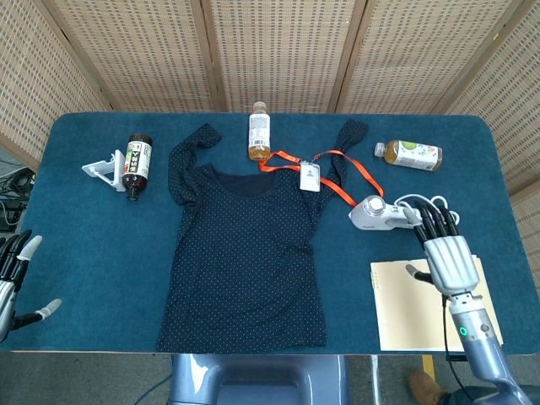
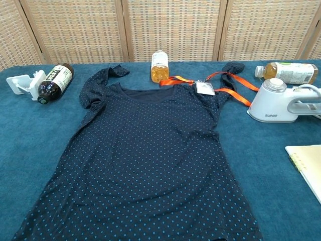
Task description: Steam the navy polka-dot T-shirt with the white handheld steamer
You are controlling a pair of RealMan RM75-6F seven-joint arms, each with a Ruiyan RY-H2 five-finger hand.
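The navy polka-dot T-shirt [image 1: 245, 245] [image 2: 145, 150] lies flat in the middle of the blue table, neck towards the far side. The white handheld steamer [image 1: 377, 213] [image 2: 281, 102] lies on its side to the shirt's right, nothing holding it. In the head view my right hand [image 1: 445, 253] hovers open over the yellow folder's far edge, nearer to me than the steamer and apart from it. My left hand [image 1: 13, 278] shows at the left edge of the head view, open and off the table's corner. Neither hand shows in the chest view.
An orange lanyard with a badge [image 1: 314, 173] lies across the shirt's right shoulder. A tea bottle [image 1: 259, 132] stands behind the collar, a green-label bottle [image 1: 409, 154] lies at the far right, a dark bottle [image 1: 137, 162] and white clip [image 1: 101, 170] at the left. A yellow folder [image 1: 418, 312] lies near right.
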